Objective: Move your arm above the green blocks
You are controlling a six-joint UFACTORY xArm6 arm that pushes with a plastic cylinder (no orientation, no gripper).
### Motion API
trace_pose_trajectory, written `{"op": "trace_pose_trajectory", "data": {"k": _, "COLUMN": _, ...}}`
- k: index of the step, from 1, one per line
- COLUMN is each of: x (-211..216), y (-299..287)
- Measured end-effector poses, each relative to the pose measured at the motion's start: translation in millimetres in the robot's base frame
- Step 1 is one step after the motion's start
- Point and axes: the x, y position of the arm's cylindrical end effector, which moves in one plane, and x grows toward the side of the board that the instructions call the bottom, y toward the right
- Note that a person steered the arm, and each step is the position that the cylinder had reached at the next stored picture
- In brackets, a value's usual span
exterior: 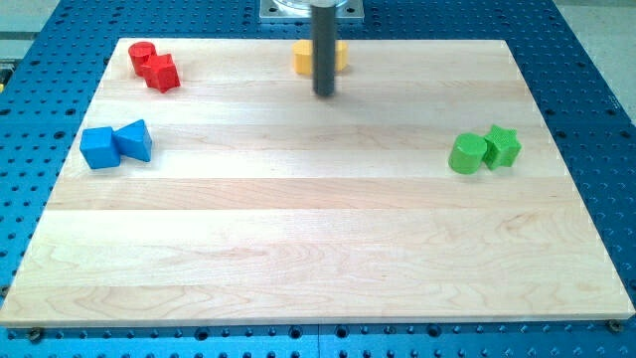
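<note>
A green cylinder (465, 154) and a green star-shaped block (502, 145) sit touching each other at the view's right on the wooden board (298, 239). My tip (324, 93) is at the view's top centre, just below a yellow block (303, 58) that the rod partly hides. The tip is far to the left of the green blocks and a little higher in the view.
A red cylinder (142, 56) and a red angular block (162, 73) sit at the top left. A blue block (98, 147) and a blue wedge-like block (134, 140) sit at the left edge. A blue perforated table (596, 60) surrounds the board.
</note>
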Motion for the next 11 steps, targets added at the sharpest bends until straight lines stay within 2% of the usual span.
{"op": "trace_pose_trajectory", "data": {"k": 2, "x": -5.0, "y": 62.8}}
{"op": "trace_pose_trajectory", "data": {"k": 10, "x": 1.8, "y": 66.8}}
{"op": "trace_pose_trajectory", "data": {"k": 11, "x": 14.3, "y": 112.0}}
